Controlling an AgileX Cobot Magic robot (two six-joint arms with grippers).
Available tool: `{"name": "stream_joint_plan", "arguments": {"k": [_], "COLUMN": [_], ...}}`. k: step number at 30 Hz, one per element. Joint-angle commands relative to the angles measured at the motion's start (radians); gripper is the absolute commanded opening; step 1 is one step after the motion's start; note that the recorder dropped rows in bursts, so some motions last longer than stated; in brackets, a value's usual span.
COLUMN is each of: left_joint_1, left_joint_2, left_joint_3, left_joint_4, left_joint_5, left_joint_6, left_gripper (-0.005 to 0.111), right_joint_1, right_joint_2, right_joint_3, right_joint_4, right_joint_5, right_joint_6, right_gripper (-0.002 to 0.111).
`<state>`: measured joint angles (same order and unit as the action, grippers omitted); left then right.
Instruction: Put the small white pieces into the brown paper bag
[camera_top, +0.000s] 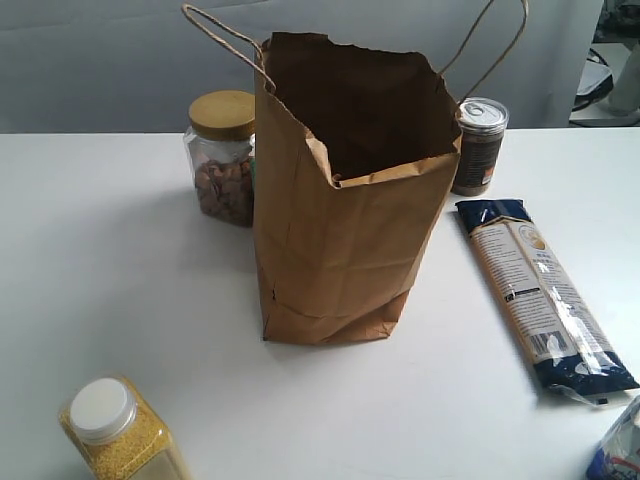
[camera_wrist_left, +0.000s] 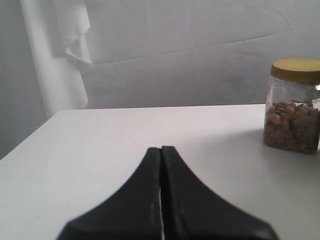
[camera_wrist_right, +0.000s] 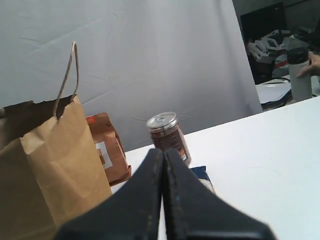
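The brown paper bag stands upright and open in the middle of the white table, its ragged rim and two cord handles up; its side also shows in the right wrist view as the brown paper bag. No small white pieces show in any view. My left gripper is shut with nothing between its black fingers, well above bare table. My right gripper is also shut and empty, beside the bag. Neither gripper appears in the exterior view.
A nut jar with a gold lid stands left of the bag. A dark tin stands behind right, a long pasta pack lies on the right. A yellow-grain jar sits front left. A brown box is behind the bag.
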<state>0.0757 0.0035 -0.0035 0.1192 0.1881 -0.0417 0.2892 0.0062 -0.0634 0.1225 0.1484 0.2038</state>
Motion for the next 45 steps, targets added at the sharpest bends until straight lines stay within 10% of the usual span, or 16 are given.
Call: {"name": "stream_joint_plan", "arguments": {"k": [1, 45], "left_joint_1": [-0.008, -0.008], "left_joint_2": [-0.003, -0.003], "left_joint_3": [0.004, 0.004], "left_joint_4": [0.004, 0.004], "left_joint_5": [-0.005, -0.005], "left_joint_6": [-0.004, -0.004], "left_gripper": [0.0, 0.0], "right_joint_1": [-0.008, -0.008], "right_joint_2": [-0.006, -0.006], "right_joint_3": [0.035, 0.063], "right_joint_4": [0.052, 0.049], "right_joint_5": [-0.033, 0.057], "right_joint_6": [-0.107, -0.177], "right_gripper": [0.0, 0.0]}}
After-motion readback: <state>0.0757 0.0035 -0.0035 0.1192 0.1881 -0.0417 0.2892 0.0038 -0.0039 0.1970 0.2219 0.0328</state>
